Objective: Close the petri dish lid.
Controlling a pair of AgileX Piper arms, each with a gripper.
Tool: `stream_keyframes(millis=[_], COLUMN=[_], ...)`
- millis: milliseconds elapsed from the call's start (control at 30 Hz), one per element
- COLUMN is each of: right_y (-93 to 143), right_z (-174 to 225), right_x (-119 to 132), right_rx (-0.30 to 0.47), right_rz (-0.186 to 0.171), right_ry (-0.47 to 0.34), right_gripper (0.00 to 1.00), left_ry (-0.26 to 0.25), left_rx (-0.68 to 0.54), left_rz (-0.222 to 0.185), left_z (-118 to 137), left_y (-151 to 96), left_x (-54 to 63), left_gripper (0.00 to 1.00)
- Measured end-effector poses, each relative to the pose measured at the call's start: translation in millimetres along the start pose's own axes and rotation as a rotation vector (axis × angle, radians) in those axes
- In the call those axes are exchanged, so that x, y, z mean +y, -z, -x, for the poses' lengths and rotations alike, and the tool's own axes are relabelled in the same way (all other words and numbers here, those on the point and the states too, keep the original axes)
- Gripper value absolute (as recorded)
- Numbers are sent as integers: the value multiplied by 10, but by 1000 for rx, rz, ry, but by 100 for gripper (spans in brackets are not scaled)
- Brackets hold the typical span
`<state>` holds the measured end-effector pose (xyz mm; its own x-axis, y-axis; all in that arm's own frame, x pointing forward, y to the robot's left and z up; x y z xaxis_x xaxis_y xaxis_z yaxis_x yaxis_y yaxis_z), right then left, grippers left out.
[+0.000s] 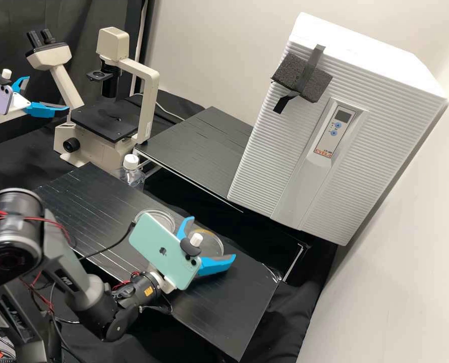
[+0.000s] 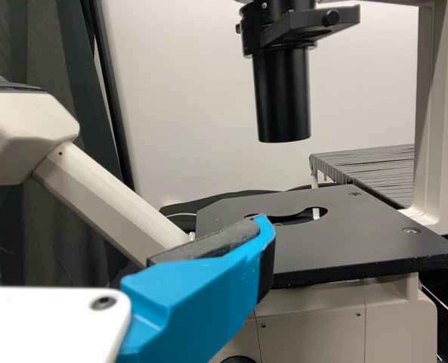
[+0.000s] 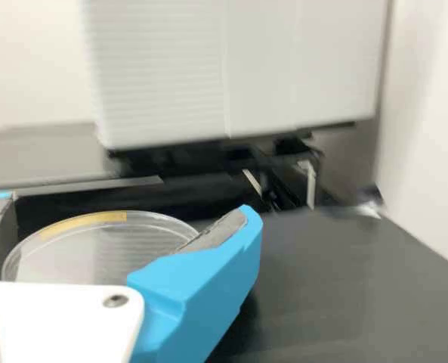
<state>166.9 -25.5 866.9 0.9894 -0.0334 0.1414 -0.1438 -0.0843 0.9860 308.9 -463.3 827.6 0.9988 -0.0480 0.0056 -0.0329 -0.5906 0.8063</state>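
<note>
White, blue-fingered right gripper [image 1: 213, 237] stands spread, a clear round yellow-edged dish part [image 3: 106, 253] between its jaws. High view: a second clear round part [image 1: 161, 215] lies at its ten o'clock, the spread left gripper [image 1: 49, 93] farther out.

A clear, yellow-taped petri dish part [image 1: 213, 245] lies on the black bench [image 1: 244, 302]; another clear round part [image 1: 160, 216] lies nearby.

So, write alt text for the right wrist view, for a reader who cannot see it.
A clear round petri dish with a yellow strip near its rim shows between the blue fingers of the open right gripper; beyond the black bench stands a ridged white cabinet.
</note>
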Motion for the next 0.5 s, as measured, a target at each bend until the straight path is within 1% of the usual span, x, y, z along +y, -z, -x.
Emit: stream_keyframes(millis=[167,267,400,500], right_y=[223,347,418,425], right_z=[85,148,172,172], right_x=[-81,-162,-225,-229], right_rx=[104,170,216,222], right_rz=[25,36,37,39], right_ry=[19,46,77,78], right_gripper=[100,100,100,100], left_ry=[0,0,0,0], left_rx=[0,0,0,0], left_rz=[0,0,0,0], left_z=[0,0,0,0], left_y=[0,0,0,0], left_x=[0,0,0,0], left_gripper=[100,100,100,100])
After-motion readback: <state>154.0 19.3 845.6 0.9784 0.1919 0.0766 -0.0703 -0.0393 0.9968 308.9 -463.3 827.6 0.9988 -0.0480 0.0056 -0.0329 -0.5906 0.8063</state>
